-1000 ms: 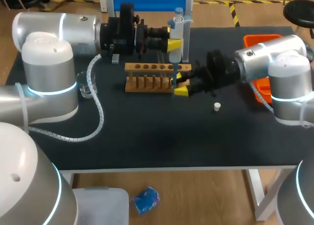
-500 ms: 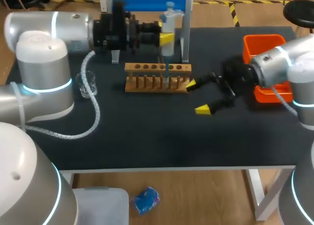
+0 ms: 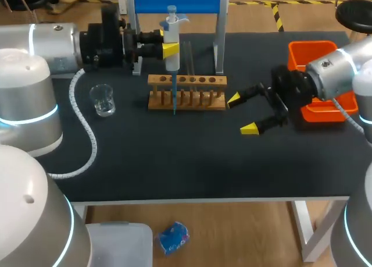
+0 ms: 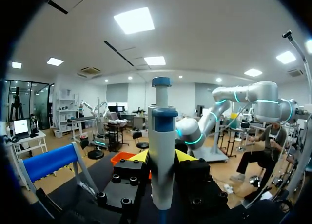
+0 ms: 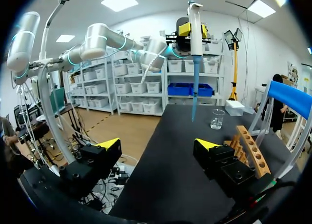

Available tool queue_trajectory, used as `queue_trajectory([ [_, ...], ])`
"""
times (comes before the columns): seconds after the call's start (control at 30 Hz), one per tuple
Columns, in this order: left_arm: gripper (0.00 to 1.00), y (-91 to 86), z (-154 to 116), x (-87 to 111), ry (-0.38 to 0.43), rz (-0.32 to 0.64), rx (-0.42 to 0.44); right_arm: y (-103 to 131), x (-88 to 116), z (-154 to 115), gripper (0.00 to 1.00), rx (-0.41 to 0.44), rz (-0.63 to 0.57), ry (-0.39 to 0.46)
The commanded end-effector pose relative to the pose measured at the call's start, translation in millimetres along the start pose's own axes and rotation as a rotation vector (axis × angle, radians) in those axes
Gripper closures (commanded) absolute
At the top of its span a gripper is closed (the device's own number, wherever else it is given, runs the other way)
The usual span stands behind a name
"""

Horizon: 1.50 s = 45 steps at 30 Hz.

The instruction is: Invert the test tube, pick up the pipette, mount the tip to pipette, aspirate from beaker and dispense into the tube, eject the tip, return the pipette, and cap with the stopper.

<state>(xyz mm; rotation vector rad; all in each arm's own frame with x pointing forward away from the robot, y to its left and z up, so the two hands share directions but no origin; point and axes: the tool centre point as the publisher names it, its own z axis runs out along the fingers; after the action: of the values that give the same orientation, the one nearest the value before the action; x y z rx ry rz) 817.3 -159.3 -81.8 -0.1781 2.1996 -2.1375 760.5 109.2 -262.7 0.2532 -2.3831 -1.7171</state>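
1. We note the pipette [image 3: 172, 28] upright with its blue tip mounted, hanging above the bench [image 3: 174, 162] at the left part of the wooden rack [image 3: 197, 98].
2. Our left pincer [image 3: 170, 49] is clamped on the pipette's body.
3. The beaker [image 3: 103, 99] stands near the rack's left end.
4. Our right pincer [image 3: 242, 113] sits beside the rack's right end, fingers wide apart.

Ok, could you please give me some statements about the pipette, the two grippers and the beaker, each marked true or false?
1. The left gripper is shut on the pipette, which stands upright. True.
2. The right gripper holds a test tube. False: it is open and empty.
3. The beaker stands in the wooden rack. False: it stands on the table, apart from the rack.
4. A blue tip is on the pipette. True.
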Motion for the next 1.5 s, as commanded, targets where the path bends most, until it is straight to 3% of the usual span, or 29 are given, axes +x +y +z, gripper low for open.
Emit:
queue_trajectory([
  [0.03,1.0,0.1,-1.0,-0.1,0.003,0.001,0.001,0.4,0.5,-1.0,0.0,0.001,0.0,0.001],
  [0.27,1.0,1.1,-11.6,-8.0,0.0,-0.004,0.001,0.4,0.5,-1.0,0.0,0.001,0.0,0.001],
  [0.4,1.0,-1.1,-47.4,-22.8,-0.042,-0.003,-0.001,2.7,-4.2,29.2,0.0,0.04,0.034,-0.099],
  [0.47,1.0,-2.3,-63.3,-28.2,-0.066,0.003,0.002,3.0,-8.0,44.8,0.0,0.103,0.047,-0.15],
  [0.63,1.0,-6.1,-101.0,-39.7,-0.128,0.03,0.016,7.2,-11.9,78.2,0.0,0.141,0.022,-0.261],
  [1.03,1.0,11.8,-181.6,-84.9,-0.266,0.018,0.045,-1.5,-34.8,155.1,0.0,0.139,0.031,-0.398],
  [1.27,1.0,22.5,-204.4,-108.1,-0.325,0.006,0.046,-9.1,-54.4,186.1,0.0,0.12,0.06,-0.432],
  [1.5,1.0,22.5,-204.4,-108.1,-0.325,0.006,0.046,-9.2,-57.0,190.4,0.0,0.123,0.066,-0.414],
])
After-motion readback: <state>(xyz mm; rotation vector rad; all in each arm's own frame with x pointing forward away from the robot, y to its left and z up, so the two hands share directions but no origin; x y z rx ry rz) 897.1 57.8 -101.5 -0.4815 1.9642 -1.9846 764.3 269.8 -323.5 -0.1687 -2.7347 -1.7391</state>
